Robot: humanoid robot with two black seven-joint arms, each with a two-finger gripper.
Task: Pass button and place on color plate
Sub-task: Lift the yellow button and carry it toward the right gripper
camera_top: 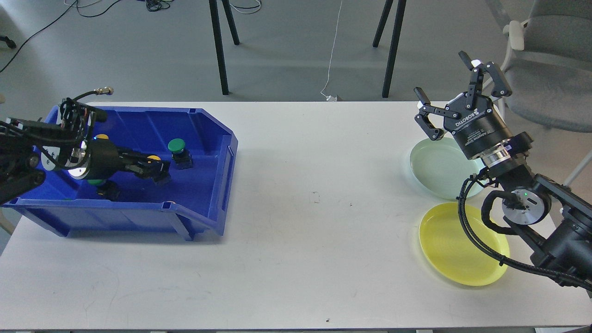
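Head view: my left hand [155, 170] inside blue bin [203, 125], clamped on small rigid yellow button [153, 159]; right hand [455, 88] spread apart.

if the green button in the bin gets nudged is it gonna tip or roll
The green button has a wide round cap on a blocky dark base, so a high push would probably tip it. Once on its side, the round cap might let it roll in a curve. It looks rigid, likely hard plastic, so it could slide on the bin floor.
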